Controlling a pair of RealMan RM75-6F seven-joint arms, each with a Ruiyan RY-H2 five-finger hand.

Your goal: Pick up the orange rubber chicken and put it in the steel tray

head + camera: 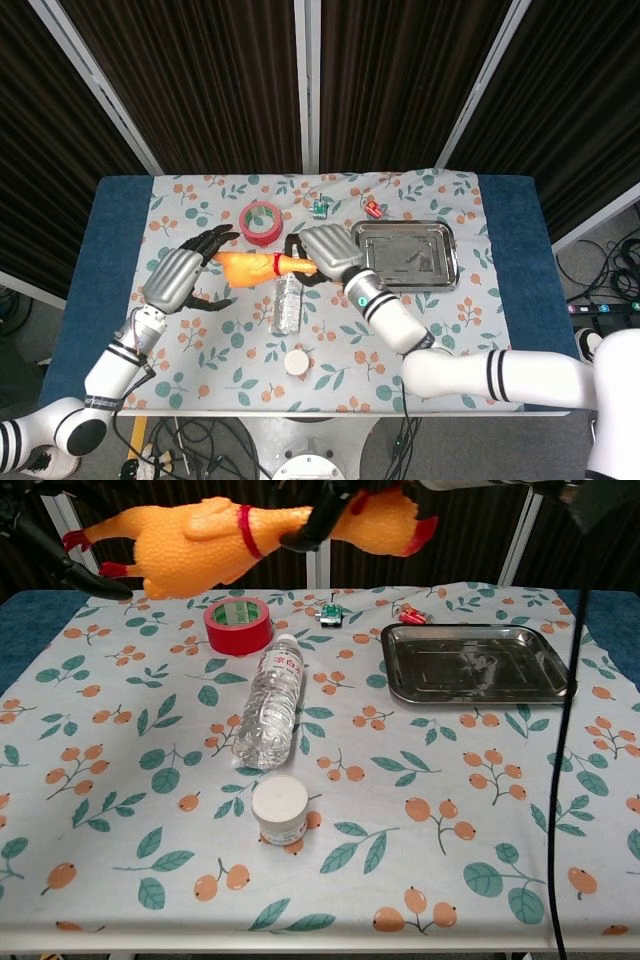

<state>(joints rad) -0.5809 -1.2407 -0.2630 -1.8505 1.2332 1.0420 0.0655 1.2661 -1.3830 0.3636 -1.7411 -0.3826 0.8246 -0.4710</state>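
The orange rubber chicken (pixel 252 264) hangs in the air, lying lengthwise above the red tape and the bottle's cap. My right hand (pixel 326 253) grips it at the neck, just past its red collar. In the chest view the chicken (pixel 195 542) is high at the top left, with the right hand (pixel 322 516) mostly out of frame. My left hand (pixel 186 279) is raised at the chicken's leg end. Its dark fingers (pixel 75 575) are spread on either side of the feet, and I see no grip. The steel tray (pixel 400 262) lies bare at the right (pixel 475 665).
A water bottle (pixel 288 295) lies on the flowered cloth beside a roll of red tape (pixel 261 221). A small white jar (pixel 297 361) stands nearer the front edge. Two small toys, one green (pixel 320 208) and one red (pixel 372 209), sit behind the tray.
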